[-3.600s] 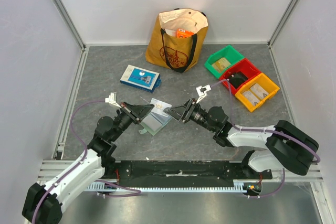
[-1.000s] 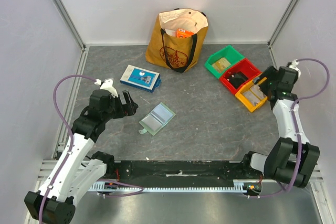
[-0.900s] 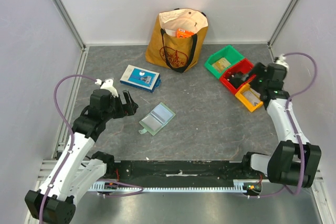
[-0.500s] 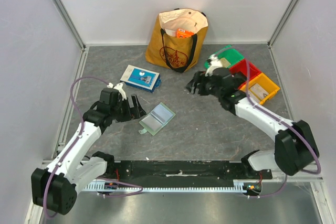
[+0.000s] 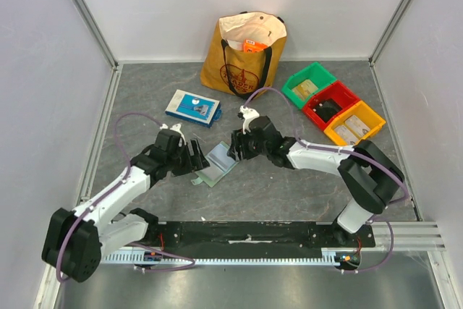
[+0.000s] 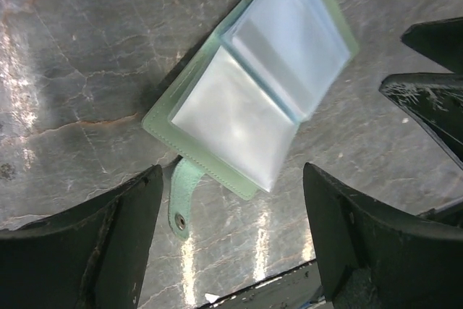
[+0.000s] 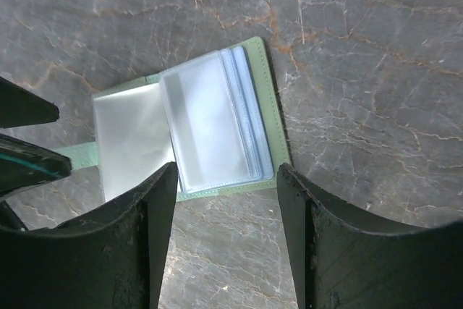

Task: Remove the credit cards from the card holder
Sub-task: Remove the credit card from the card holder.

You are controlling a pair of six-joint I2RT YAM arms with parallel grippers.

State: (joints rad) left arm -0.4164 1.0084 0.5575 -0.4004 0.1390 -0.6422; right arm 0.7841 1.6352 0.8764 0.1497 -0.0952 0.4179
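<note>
The pale green card holder [image 5: 219, 161] lies open flat on the grey table, clear pockets up, its snap strap [image 6: 179, 204] pointing to the near side. The pockets [image 7: 210, 117] look empty; no credit cards show in the holder. A black credit card [image 5: 327, 109] lies in the red bin. My left gripper [image 6: 231, 251] hovers open just over the holder's near left corner, nothing between its fingers. From the other side my right gripper [image 7: 226, 244] stands open above the holder's right edge [image 7: 266, 99], also empty. In the top view the left gripper [image 5: 197, 158] and right gripper [image 5: 236, 147] flank the holder closely.
Green [image 5: 300, 79], red [image 5: 340, 94] and yellow [image 5: 367, 116] bins with flat cards sit at the back right. A blue-and-white flat box [image 5: 192, 107] lies back left of the holder. An orange tote bag [image 5: 244, 56] stands at the rear wall.
The right arm has swung from the bins at the right across to the card holder. The left gripper has moved right and down to the holder's left corner.
</note>
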